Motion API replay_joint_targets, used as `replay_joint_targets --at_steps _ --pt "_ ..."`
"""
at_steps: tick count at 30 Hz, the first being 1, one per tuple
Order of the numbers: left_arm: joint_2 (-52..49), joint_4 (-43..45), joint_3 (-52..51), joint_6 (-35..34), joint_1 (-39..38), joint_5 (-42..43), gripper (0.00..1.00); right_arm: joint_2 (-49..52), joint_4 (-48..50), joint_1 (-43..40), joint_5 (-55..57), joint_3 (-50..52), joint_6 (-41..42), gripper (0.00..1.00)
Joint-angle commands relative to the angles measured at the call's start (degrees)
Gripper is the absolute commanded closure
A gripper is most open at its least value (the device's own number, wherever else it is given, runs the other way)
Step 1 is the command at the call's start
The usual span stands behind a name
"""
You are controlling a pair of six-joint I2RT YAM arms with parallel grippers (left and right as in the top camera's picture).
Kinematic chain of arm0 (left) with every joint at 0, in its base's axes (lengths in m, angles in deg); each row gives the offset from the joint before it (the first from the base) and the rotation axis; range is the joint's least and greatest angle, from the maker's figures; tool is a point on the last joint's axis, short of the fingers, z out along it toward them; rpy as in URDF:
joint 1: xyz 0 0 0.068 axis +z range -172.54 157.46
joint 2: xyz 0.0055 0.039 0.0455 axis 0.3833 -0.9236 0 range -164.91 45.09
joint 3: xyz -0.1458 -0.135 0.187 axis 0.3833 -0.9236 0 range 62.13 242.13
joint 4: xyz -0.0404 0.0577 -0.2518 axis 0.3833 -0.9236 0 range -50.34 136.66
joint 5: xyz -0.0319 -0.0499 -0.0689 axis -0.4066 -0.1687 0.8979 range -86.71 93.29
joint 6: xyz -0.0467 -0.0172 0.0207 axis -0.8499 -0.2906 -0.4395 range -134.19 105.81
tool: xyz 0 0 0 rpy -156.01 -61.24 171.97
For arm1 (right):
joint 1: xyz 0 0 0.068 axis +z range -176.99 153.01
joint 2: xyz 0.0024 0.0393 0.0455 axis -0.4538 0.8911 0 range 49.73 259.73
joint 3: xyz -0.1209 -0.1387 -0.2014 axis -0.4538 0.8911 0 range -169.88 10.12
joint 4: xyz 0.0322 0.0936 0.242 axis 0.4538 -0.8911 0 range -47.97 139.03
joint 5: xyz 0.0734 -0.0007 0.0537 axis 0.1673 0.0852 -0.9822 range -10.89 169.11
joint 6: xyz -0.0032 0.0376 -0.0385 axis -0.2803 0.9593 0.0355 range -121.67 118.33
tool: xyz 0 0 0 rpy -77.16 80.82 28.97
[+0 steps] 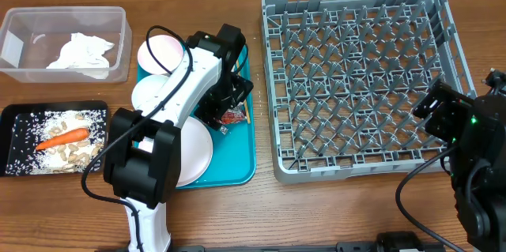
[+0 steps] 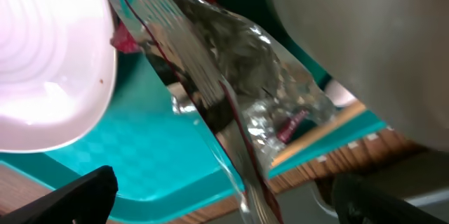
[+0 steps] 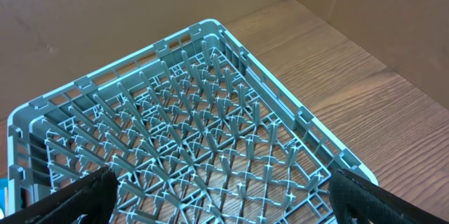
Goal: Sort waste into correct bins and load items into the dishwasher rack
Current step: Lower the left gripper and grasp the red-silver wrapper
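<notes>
My left gripper (image 1: 224,116) (image 2: 228,196) is open low over the teal tray (image 1: 241,161) (image 2: 154,147), its fingers wide either side of the small red wrapper (image 1: 232,116) (image 2: 259,76). The wooden stick (image 1: 244,110) (image 2: 330,129) is beside the wrapper. A pinkish bowl (image 1: 166,53) (image 2: 49,62), a white bowl (image 1: 149,92) and the large plate (image 1: 195,153) (image 2: 365,34) sit on the tray. My right gripper (image 1: 433,114) (image 3: 221,196) is open and empty above the grey rack (image 1: 356,70) (image 3: 203,126).
The clear tub (image 1: 63,12) at the back left holds the crumpled napkin (image 1: 83,53). The black tray (image 1: 6,141) at the left holds the carrot (image 1: 63,137), rice and scraps (image 1: 75,156). The rack holds nothing.
</notes>
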State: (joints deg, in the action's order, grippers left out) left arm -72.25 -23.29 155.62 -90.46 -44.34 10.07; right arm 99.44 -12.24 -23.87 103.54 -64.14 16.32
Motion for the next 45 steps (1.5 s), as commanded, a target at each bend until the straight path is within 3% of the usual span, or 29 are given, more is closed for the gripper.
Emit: replay_joint_targets --at_steps 1,8,10,18,25,27,45 --pt "-0.4 1.0 -2.6 -0.9 -0.4 -1.7 0.0 -0.5 0.2 0.2 0.8 -1.6 0.4 0.0" --pt "-0.4 2.2 -4.7 1.2 -0.4 -2.8 0.01 -0.5 0.2 0.2 0.8 -1.6 0.4 0.0" --pt "-0.4 3.3 -4.8 3.8 -0.4 -2.7 0.06 -0.5 0.2 0.2 0.8 -1.6 0.4 0.0" --pt "-0.4 3.8 -4.9 6.6 -0.4 -1.0 0.51 -0.5 0.2 0.2 0.8 -1.6 0.4 0.0" --pt "-0.4 3.1 -4.9 10.5 -0.4 0.3 0.82 -0.5 0.2 0.2 0.8 -1.6 0.4 0.0" --pt "-0.4 2.4 -4.8 10.5 -0.4 0.5 0.96 -0.4 0.2 0.2 0.8 -1.6 0.4 0.0" --pt "1.3 -9.6 -1.1 13.6 -0.4 1.2 0.96 -0.5 0.2 0.2 0.8 -1.6 0.4 0.0"
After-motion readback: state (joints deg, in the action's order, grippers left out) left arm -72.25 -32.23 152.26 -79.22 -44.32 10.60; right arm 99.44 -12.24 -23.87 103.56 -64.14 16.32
